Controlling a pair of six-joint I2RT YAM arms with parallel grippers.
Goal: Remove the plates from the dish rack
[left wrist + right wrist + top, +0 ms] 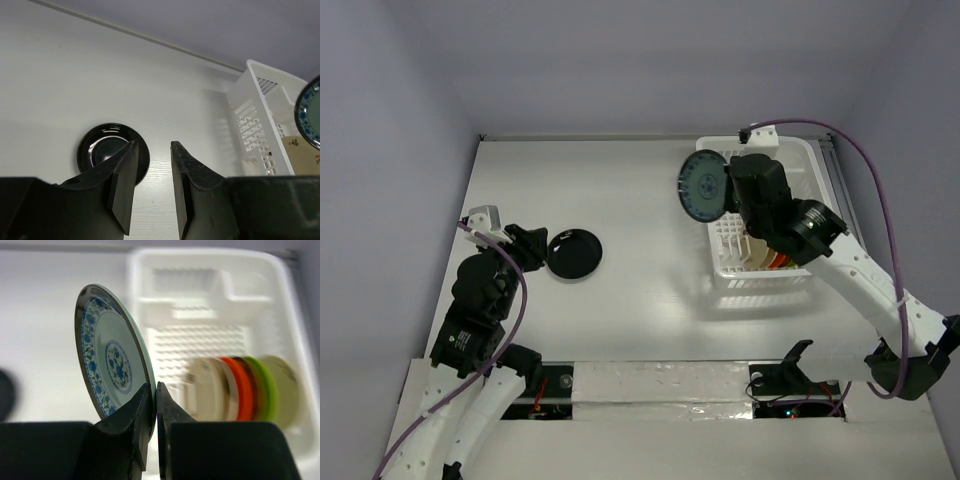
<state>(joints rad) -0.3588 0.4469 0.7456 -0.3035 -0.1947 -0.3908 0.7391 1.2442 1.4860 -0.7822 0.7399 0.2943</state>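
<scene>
Right wrist view shows right tool (pixel 154 387) pinching blue plate (pixel 112 367) at its rim; left tool (pixel 153 144) gapes.

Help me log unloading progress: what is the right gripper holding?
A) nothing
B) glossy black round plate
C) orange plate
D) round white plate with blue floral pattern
D: the right gripper pinches the rim of the round white plate with blue floral pattern, held on edge; the glossy black round plate lies on the table.
</scene>
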